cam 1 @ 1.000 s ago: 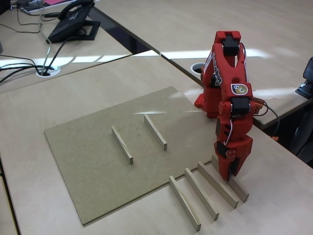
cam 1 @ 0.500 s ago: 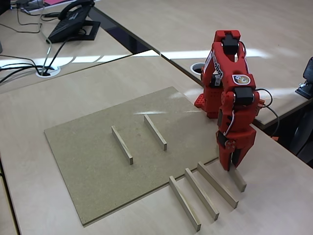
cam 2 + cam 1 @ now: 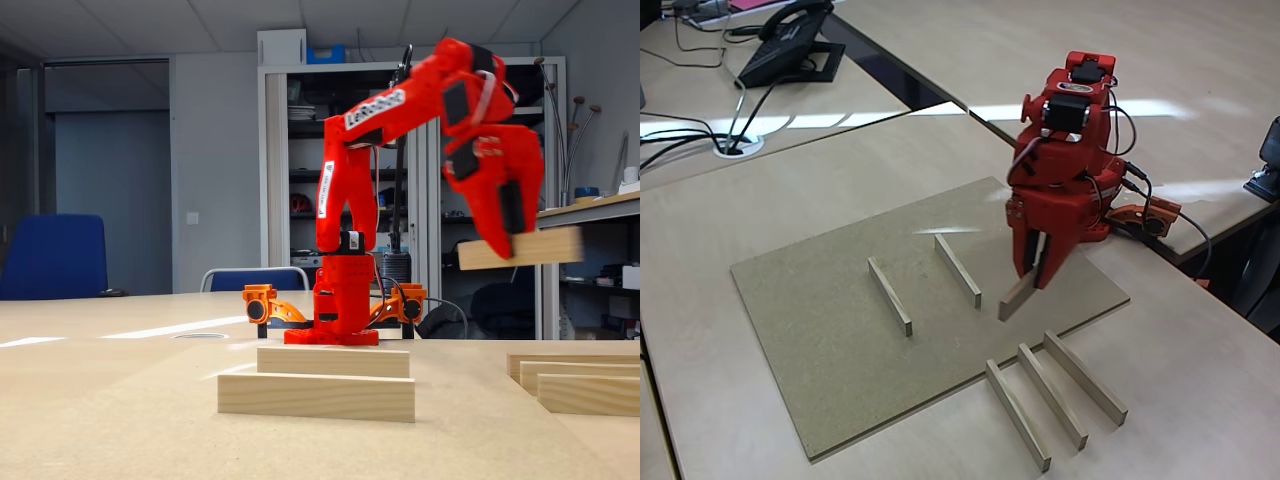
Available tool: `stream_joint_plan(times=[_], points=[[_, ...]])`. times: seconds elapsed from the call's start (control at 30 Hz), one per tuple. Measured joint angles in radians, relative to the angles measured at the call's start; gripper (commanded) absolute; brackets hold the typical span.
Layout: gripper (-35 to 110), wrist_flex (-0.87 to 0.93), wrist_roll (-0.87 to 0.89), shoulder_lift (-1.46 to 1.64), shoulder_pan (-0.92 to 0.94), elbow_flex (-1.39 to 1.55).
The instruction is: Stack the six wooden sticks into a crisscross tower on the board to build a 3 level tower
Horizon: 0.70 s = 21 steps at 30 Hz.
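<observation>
Gripper [image 3: 1038,272] hangs above the board [image 3: 830,330], its fingers closed on one stick [image 3: 1018,297] near that stick's middle, and the bar slopes down toward the lower left in a fixed view, its low end clear of the board. In another fixed view the gripper [image 3: 505,235] holds the same stick [image 3: 520,248] roughly level in the air, well above the table, the bar sticking out on both sides of the fingers. Two sticks [image 3: 889,295] [image 3: 957,269] lie flat and parallel on the board, apart from each other, left of the held stick; the low view shows them one behind the other [image 3: 316,396] [image 3: 333,361]. Three more sticks [image 3: 1017,414] [image 3: 1051,395] [image 3: 1085,377] lie side by side on the table [image 3: 1200,400] just off the board's lower right edge, untouched. No second level has been laid yet.
</observation>
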Motion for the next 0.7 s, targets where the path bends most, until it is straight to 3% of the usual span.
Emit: stream_joint_plan(times=[0.17,0.7], points=[[0,-0.043,-0.005,0.025,0.19,0.049],[0,-0.138,-0.337,-0.083,0.594,0.071]])
